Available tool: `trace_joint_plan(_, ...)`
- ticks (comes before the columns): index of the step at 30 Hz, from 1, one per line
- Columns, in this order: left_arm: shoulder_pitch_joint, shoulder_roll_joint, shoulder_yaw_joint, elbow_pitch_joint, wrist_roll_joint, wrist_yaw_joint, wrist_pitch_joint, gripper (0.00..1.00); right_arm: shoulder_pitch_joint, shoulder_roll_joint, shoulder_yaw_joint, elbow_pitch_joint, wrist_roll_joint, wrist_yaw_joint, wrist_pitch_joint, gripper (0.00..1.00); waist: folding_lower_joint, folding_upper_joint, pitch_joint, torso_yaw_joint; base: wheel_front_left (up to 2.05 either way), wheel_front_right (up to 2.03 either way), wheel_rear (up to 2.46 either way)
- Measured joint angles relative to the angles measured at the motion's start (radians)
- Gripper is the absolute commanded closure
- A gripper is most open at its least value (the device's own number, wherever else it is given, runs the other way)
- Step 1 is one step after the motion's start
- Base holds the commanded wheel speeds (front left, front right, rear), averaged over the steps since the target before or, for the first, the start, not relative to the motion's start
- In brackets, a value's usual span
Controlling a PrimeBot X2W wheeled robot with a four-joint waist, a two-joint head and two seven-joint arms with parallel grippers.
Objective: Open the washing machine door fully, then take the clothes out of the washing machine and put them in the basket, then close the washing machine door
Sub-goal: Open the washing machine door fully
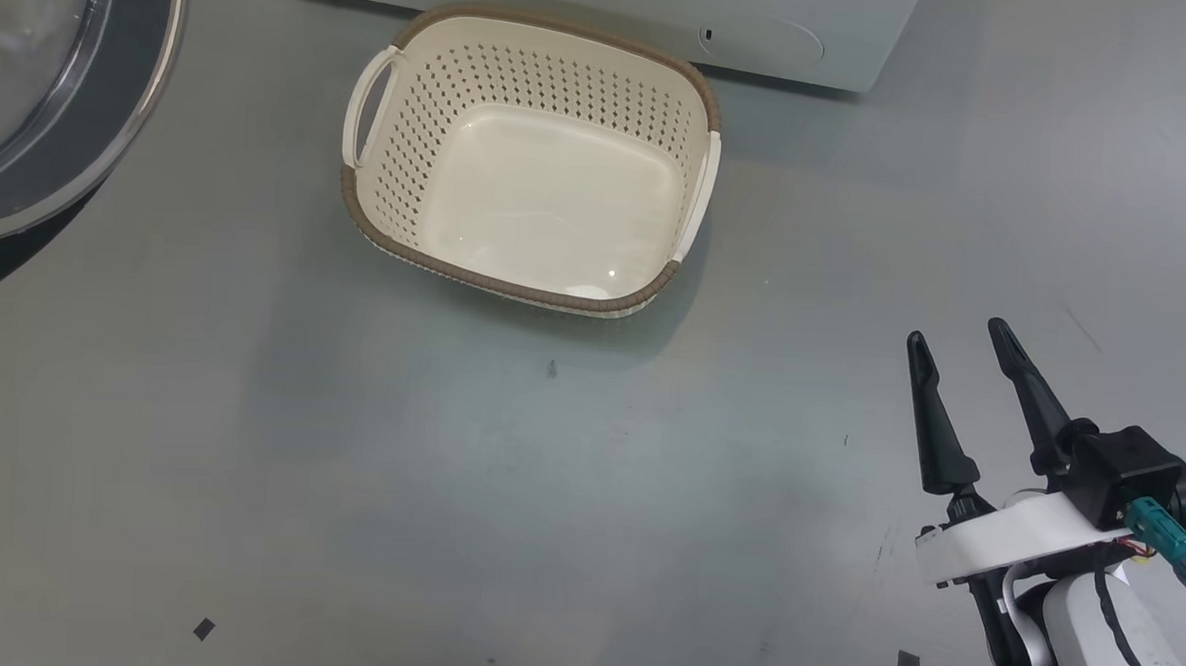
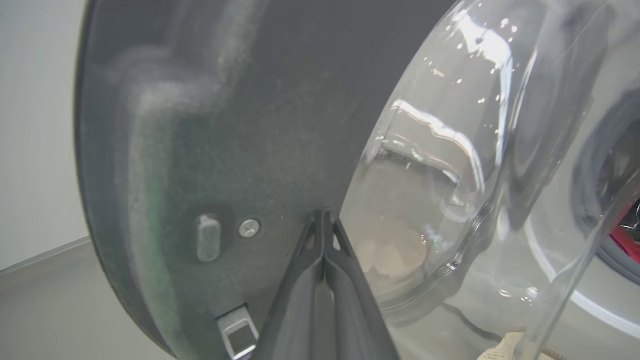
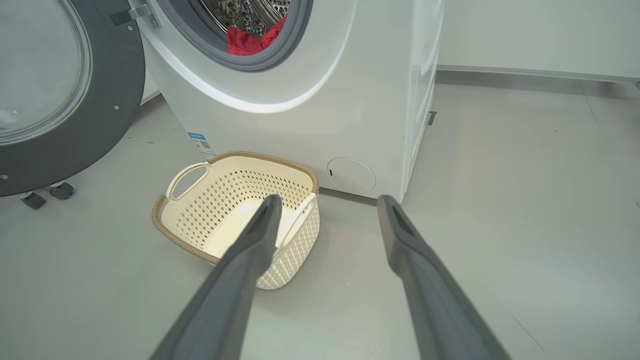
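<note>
Grey floor before the washing machine bears the basket just off its base, the washing machine door swung open beside it, the clothes in its drum — left gripper pinched closed on nothing at the door's dark ring, right gripper spread wide, empty, well clear of the machine.

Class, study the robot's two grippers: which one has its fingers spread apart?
The right gripper: its two fingers stand wide apart, while the left gripper has its fingers pressed together at the washing machine door.
</note>
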Motion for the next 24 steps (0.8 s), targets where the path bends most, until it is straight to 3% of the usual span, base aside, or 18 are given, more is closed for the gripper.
trace_joint_plan(13, -0.039, 0.016, -0.005, 0.084, 0.001, -0.035, -0.002, 1.0, -0.014, -0.008, -0.007, 0.006, -0.001, 0.0, 0.004, 0.0, 0.0, 0.0, 0.03, -0.001, 0.0, 0.0, 0.0)
trace_joint_plan(24, -0.038, 0.0, -0.062, 0.123, 0.048, -0.063, -0.015, 1.0, -0.016, 0.003, -0.006, 0.052, 0.003, 0.0, -0.006, 0.0, 0.0, 0.0, -0.03, 0.003, 0.0, 0.0, 0.0)
